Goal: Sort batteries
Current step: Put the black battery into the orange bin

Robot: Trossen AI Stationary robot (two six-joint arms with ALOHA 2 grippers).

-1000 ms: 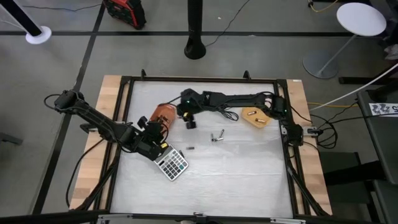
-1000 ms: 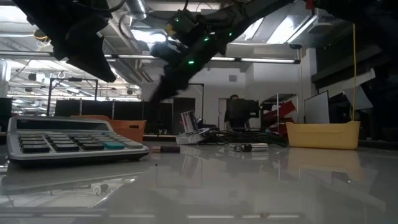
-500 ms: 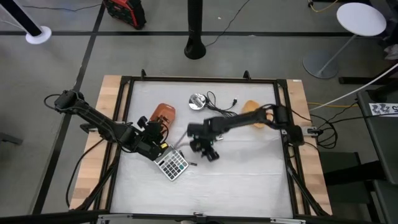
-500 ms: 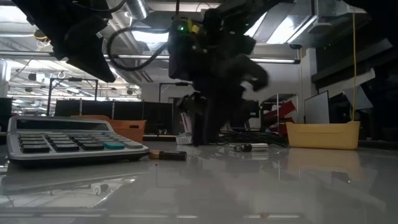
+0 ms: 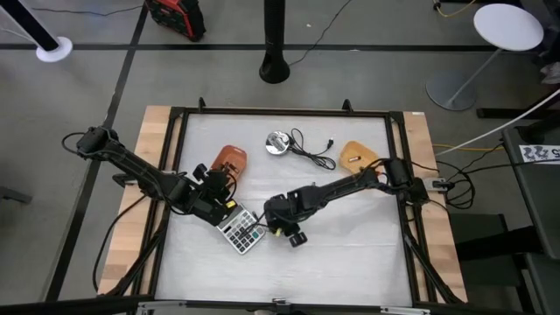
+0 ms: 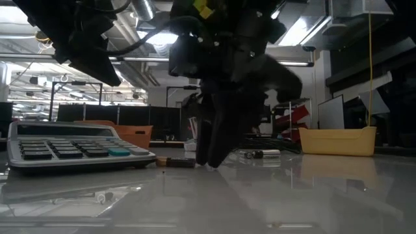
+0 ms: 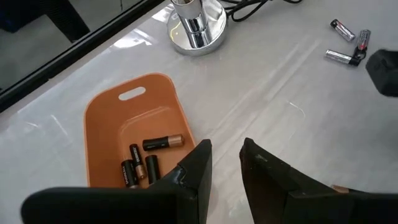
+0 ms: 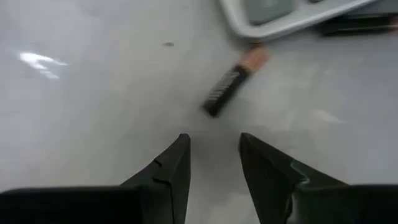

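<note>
Black-and-copper cylindrical battery [image 8: 229,86] lies on our glossy counter [image 8: 74,112] ahead of the right end effector [image 8: 213,163], parted, empty.

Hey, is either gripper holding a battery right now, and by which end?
Neither. The right gripper is open above a loose battery beside the calculator; the left gripper holds nothing.

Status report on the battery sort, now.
Right gripper open, low over a loose battery beside the calculator. Left gripper empty near the orange tray. Nothing blocking.
</note>
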